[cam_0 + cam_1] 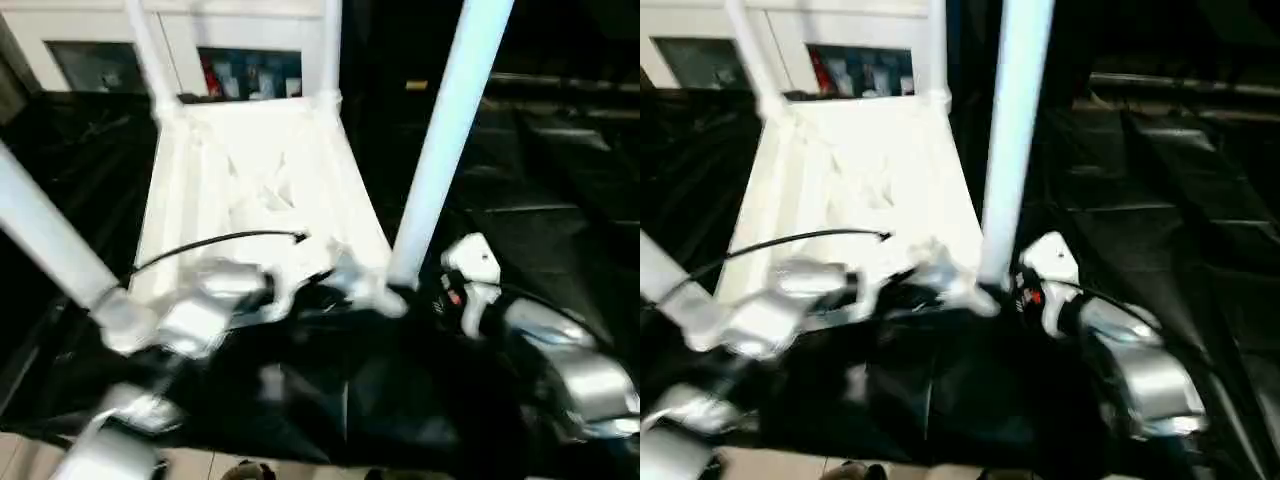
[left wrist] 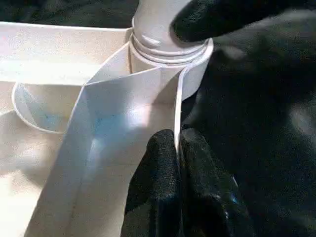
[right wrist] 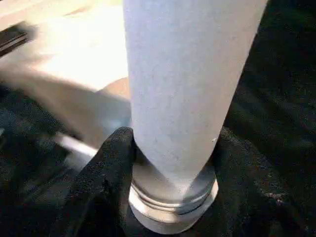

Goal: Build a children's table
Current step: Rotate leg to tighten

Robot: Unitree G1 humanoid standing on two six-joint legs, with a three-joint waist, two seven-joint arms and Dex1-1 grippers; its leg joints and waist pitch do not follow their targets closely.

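The children's table lies upside down on a black cloth, its white ribbed top (image 1: 250,190) facing up. Two legs (image 1: 148,50) stand in the far corners and another leg (image 1: 45,240) stands at the near left. The near-right leg (image 1: 450,130) rises from its round socket (image 2: 168,54). My right gripper (image 3: 173,168) is closed round this leg's base, one black finger (image 3: 111,168) pressing on each side. My left gripper (image 2: 177,140) reaches across and pinches the table's thin rim wall (image 2: 178,98) just beside that socket.
A white cabinet (image 1: 250,70) with glass-fronted shelves stands behind the table. Black cloth (image 1: 560,200) covers the floor all around. A black cable (image 1: 220,240) loops over the table's underside near my left forearm (image 1: 200,320).
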